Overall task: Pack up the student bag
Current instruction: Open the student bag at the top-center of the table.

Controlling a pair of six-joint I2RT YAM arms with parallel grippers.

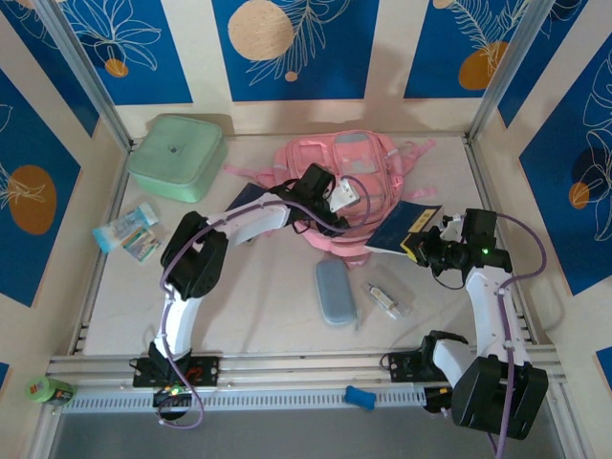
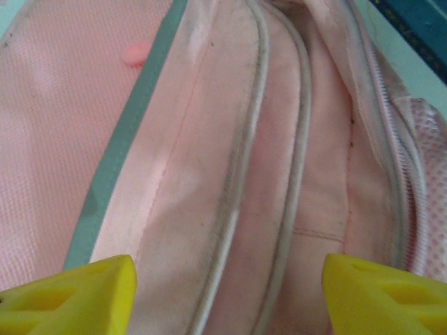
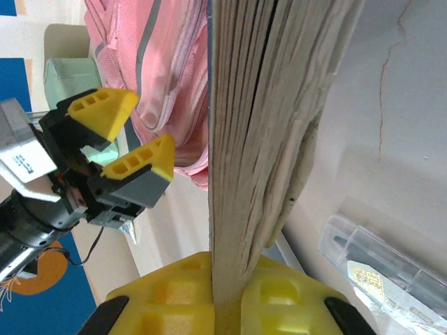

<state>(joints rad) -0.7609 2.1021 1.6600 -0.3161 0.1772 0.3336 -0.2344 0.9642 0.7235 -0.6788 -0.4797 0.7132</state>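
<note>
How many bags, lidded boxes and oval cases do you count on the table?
Bags: 1, the pink student bag
Lidded boxes: 1, the mint-green box
Oval cases: 1, the grey-blue case
Total: 3

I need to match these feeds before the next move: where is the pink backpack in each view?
Top external: pink backpack, far centre of the table, left gripper over it.
Left wrist: backpack close up, beyond the left gripper.
Right wrist: backpack, upper left, left of the book.
Shared landmark: the left gripper, open, at the backpack.
</note>
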